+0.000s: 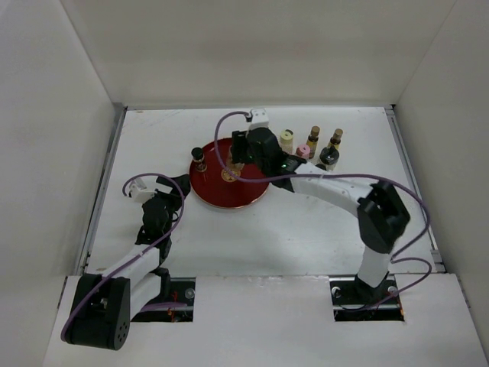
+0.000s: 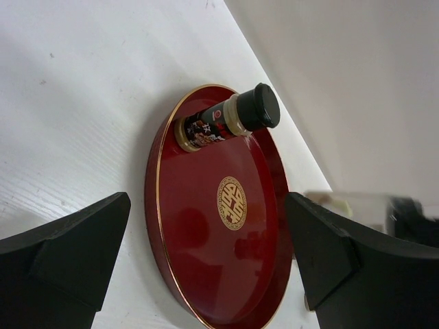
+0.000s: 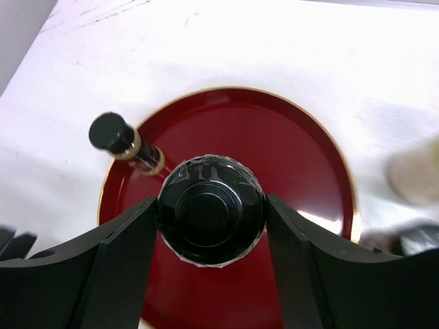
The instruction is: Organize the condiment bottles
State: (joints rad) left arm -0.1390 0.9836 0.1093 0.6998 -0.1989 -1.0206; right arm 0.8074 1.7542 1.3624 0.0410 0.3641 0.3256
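I am clamping my right gripper [image 3: 211, 214] on a black-capped bottle [image 3: 210, 203], holding it upright over the red tray [image 3: 295, 147]. Whether its base is touching the tray, I cannot tell. A second bottle [image 3: 127, 145] is standing at the tray's left edge. The other bottles [image 1: 313, 139] are waiting in a cluster just off the tray's far right side. My left gripper [image 2: 206, 267] is hanging spread and empty off the tray's left side. I judge I am setting this bottle down. Next I am needing a leftward descent, clear of the second bottle, then a gentle release.
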